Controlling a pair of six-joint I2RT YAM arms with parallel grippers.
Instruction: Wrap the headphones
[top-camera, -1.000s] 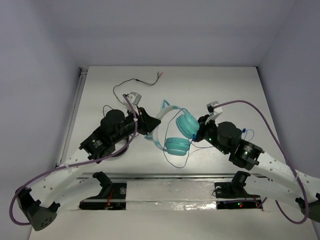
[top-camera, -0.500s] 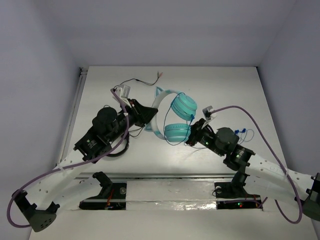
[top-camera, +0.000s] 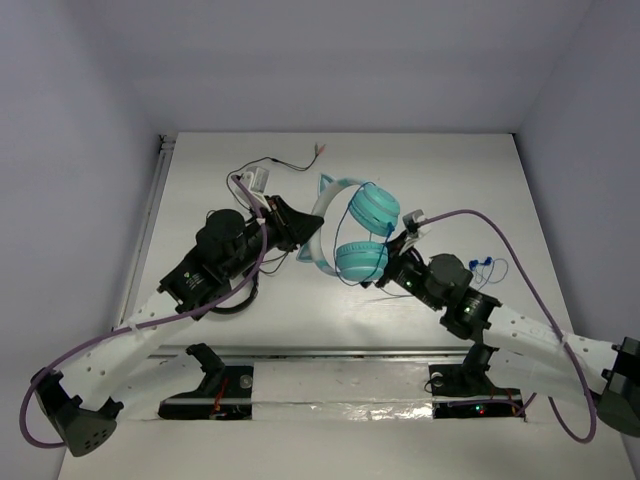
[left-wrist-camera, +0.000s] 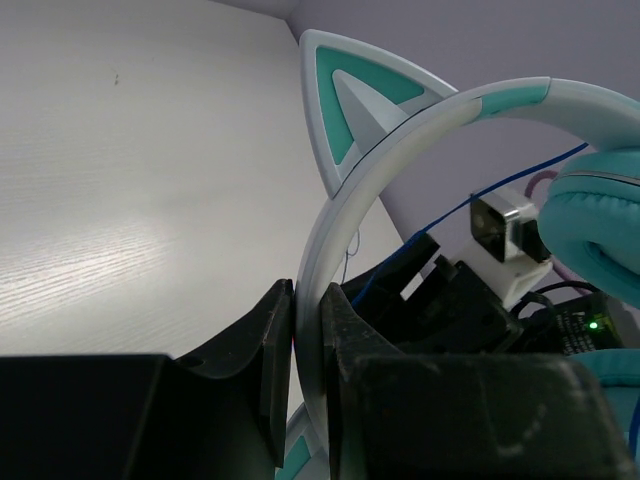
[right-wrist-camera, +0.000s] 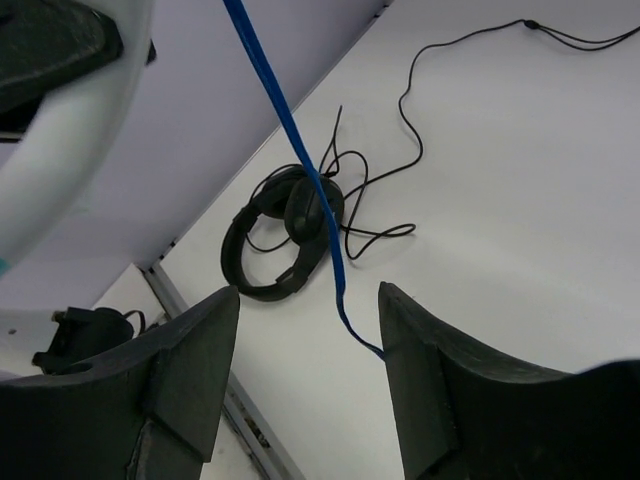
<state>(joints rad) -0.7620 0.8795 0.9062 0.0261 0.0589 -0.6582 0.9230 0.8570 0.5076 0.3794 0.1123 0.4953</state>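
Observation:
The teal headphones (top-camera: 362, 256) hang above the table, one round cup over the other. My left gripper (top-camera: 303, 236) is shut on their pale headband (left-wrist-camera: 340, 200), just below a cat-ear point (left-wrist-camera: 345, 100). My right gripper (right-wrist-camera: 310, 292) stands open right beside the lower cup. The thin blue cord (right-wrist-camera: 300, 160) runs down between its fingers and touches the inner face of the right finger (right-wrist-camera: 420, 370). The cord's far end lies coiled on the table (top-camera: 485, 263) behind the right arm.
A loose black wire (top-camera: 262, 162) with a reddish tip lies at the back left. Black headphones (right-wrist-camera: 283, 238) with their own tangled wire rest on the table under the left arm. A metal rail (top-camera: 148, 230) runs along the table's left edge.
The right gripper has opened and let go of the blue cord. The left gripper has raised and turned the headphones toward the back. The right arm has shifted left under them.

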